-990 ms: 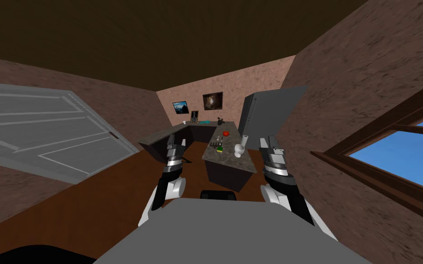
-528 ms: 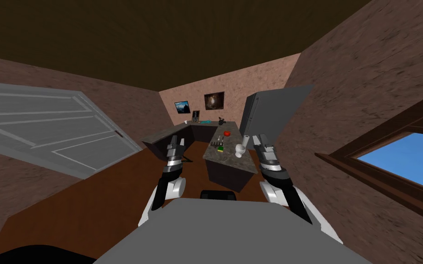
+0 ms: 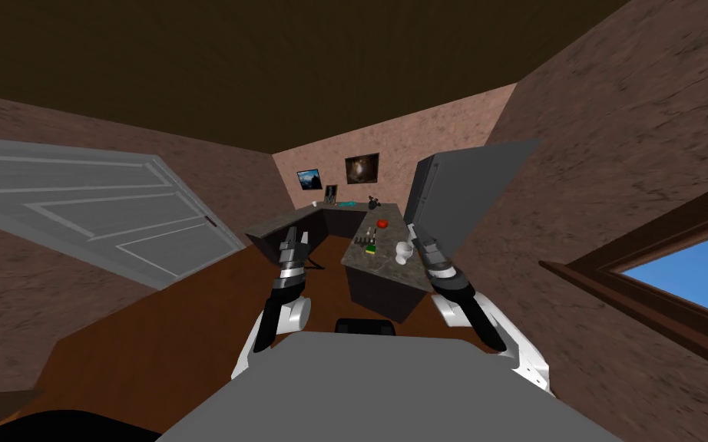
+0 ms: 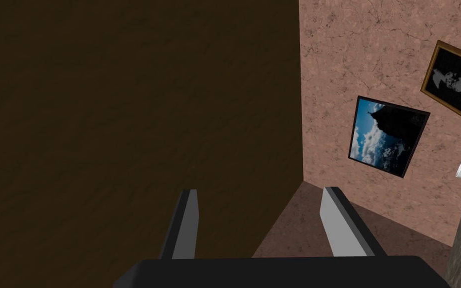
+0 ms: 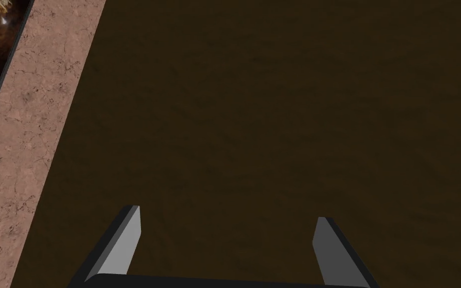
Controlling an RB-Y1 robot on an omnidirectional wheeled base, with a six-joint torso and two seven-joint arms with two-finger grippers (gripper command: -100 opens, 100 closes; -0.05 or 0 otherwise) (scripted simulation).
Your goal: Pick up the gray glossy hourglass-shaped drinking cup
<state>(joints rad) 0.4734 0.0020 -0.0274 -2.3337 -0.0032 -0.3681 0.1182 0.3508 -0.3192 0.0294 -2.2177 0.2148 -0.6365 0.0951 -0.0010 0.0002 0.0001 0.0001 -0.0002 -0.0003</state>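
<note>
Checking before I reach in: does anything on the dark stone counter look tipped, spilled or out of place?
Nothing stands out. The pale grey hourglass-shaped cup stands upright on the dark stone counter, apart from the red round thing and the small green and yellow block; no spill shows.

door (image 3: 99, 211) on my left | counter (image 3: 379, 268) ahead | red thing (image 3: 382, 223) far on it | fridge (image 3: 460, 192) right | window (image 3: 683, 265) near right
</note>
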